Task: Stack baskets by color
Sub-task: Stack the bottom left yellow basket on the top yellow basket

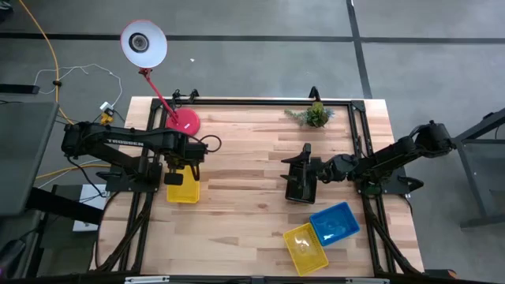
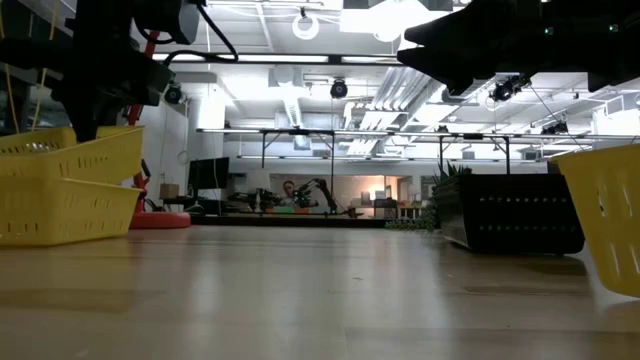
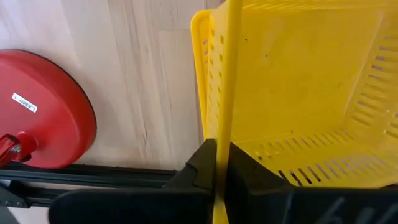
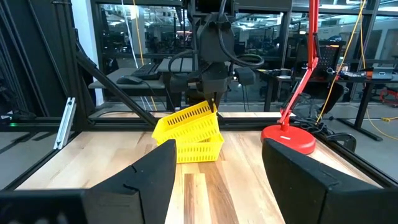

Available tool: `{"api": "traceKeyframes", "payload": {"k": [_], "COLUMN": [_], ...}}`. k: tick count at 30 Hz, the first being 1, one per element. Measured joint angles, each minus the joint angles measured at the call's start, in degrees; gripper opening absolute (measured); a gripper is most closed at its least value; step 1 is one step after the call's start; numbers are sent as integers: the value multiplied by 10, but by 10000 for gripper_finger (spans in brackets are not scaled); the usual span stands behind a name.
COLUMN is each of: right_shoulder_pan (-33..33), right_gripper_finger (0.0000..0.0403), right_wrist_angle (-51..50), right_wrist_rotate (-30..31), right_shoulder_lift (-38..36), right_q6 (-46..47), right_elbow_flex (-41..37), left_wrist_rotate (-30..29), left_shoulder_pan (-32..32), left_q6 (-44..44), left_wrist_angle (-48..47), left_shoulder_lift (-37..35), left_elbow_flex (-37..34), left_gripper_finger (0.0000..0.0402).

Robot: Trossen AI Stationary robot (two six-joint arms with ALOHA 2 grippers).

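My left gripper (image 1: pixel 177 164) points down at the table's left and is shut on a yellow basket (image 4: pixel 186 118). That basket hangs tilted over a second yellow basket (image 4: pixel 193 148) standing on the table. In the low view the pair shows as a tilted basket (image 2: pixel 75 150) over a level one (image 2: pixel 60 210). My right gripper (image 4: pixel 217 168) is open, level and empty near the table's middle right, facing the left arm. A black basket (image 2: pixel 510 212) stands on the table below it. A blue basket (image 1: pixel 335 222) and another yellow basket (image 1: pixel 304 248) lie near the front right. My left gripper pinches the upper yellow basket's rim (image 3: pixel 224 134) between its two fingers, from above, pointing down. The wall stands edge-on in the gap. The basket hangs tilted, its held end (image 4: pixel 210 109) high and its other end (image 4: pixel 160 132) down at the lower basket's rim.
A red lamp's round base (image 1: pixel 183 122) stands just beyond the yellow pair, its stem rising to a white shade (image 1: pixel 143 42). A small plant (image 1: pixel 313 115) sits at the far edge. Black frame rails (image 1: pixel 260 101) border the table. Bare wood lies between the arms.
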Motion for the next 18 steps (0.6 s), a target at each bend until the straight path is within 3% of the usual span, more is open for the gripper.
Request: {"api": "traceKeyframes", "payload": {"k": [7, 18], "right_shoulder_pan": [0, 0], "right_gripper_finger": [224, 224], "right_wrist_angle": [0, 0], "right_wrist_rotate": [0, 1], "right_shoulder_lift": [0, 0], "right_q6": [0, -4], "right_elbow_flex": [0, 0], "left_wrist_rotate": [0, -27], "left_shoulder_pan": [0, 0], "left_q6": [4, 19], "left_wrist_angle": [1, 13], "left_shoulder_lift": [0, 0], "left_elbow_flex": [0, 36], "left_gripper_finger": [30, 159]}}
